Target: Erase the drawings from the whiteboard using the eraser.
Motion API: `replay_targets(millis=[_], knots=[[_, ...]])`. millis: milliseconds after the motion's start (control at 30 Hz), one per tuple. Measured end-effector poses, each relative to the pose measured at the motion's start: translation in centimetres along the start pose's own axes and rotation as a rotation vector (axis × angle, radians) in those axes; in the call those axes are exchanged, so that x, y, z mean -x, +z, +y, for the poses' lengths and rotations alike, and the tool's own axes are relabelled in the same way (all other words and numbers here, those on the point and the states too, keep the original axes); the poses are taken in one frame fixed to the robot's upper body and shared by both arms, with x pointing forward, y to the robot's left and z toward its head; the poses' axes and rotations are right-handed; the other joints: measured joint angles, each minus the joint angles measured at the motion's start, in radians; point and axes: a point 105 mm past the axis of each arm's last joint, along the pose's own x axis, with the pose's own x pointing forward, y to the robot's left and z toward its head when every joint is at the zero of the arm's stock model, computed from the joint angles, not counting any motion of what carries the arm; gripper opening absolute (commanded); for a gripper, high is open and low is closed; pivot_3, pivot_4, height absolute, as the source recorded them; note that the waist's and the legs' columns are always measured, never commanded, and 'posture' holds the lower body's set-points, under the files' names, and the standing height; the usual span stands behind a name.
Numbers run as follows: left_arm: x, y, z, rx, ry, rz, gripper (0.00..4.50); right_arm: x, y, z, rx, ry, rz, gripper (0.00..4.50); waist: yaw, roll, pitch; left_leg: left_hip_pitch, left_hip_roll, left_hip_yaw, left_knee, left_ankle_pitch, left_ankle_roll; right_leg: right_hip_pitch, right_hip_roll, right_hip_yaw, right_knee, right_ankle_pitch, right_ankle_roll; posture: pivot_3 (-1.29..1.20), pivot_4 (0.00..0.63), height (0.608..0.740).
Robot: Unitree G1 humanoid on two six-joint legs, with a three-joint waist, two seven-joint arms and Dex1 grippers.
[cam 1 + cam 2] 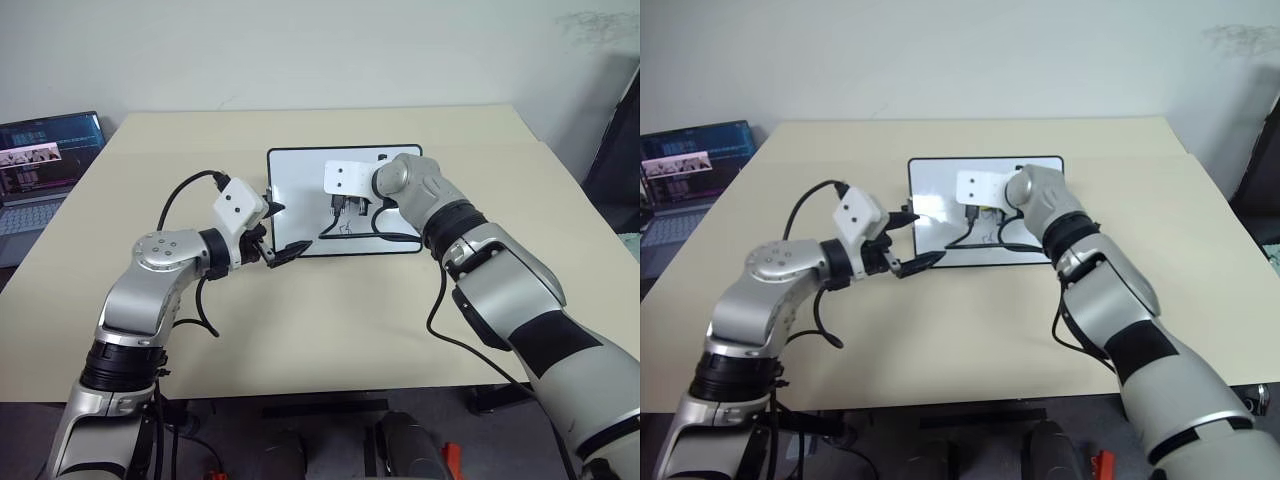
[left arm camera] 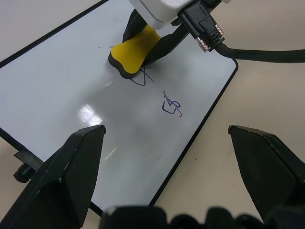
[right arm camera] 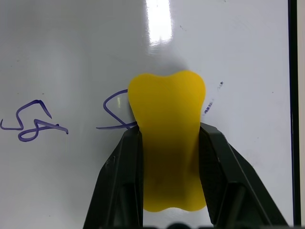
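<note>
The whiteboard [image 1: 300, 190] lies flat on the middle of the beige table. My right gripper [image 3: 167, 131] is shut on the yellow eraser [image 3: 167, 143], whose black edge [image 2: 125, 71] presses on the board. The eraser covers part of a "4"-like drawing [image 3: 114, 112]. A "$"-like squiggle [image 2: 172, 106] sits beside it, uncovered, and faint specks [image 3: 209, 105] lie on the eraser's other side. My left gripper [image 1: 275, 232] is open at the board's near left corner, one finger on either side of that corner.
An open laptop [image 1: 45, 160] stands at the table's far left edge. A black cable [image 1: 390, 237] from my right wrist loops in the air above the board. A dark object [image 1: 615, 150] stands off the table's right side.
</note>
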Motion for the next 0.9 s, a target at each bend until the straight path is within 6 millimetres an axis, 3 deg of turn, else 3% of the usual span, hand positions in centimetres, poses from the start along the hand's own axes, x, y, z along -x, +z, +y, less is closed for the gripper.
replay_targets(millis=[267,433,633,900], knots=[[0.0,0.1,0.0,-0.003,-0.001,-0.001,4.50,1.1,-1.4,-3.4,-0.073,-0.185,0.036,1.20,0.003,0.000,0.000,-0.004,0.000,0.000,-0.001,0.000,0.000,-0.004,0.000,0.000,-0.001,0.001,-0.001,0.00,0.150,0.740],[0.0,0.2,0.1,-0.006,-0.001,-0.003,4.50,1.4,-1.6,-3.9,-0.077,-0.204,0.038,1.20,0.003,0.000,0.000,-0.005,0.000,0.000,-0.003,0.000,0.000,-0.005,0.000,-0.001,-0.002,0.001,-0.001,0.00,0.150,0.740],[-0.1,0.3,0.1,-0.011,-0.001,-0.006,4.50,0.9,-0.5,-2.9,-0.060,-0.150,0.013,1.20,-0.003,0.000,0.000,-0.004,0.000,0.000,-0.003,0.000,0.000,-0.005,0.000,0.000,-0.001,0.001,-0.001,0.00,0.150,0.740],[-0.1,0.3,0.1,-0.010,-0.001,-0.005,4.50,-0.7,2.6,0.7,-0.004,-0.019,-0.084,1.19,-0.002,0.000,0.000,-0.003,0.000,0.000,-0.003,0.000,0.000,-0.003,0.000,0.000,-0.001,0.000,0.000,0.00,0.150,0.740]])
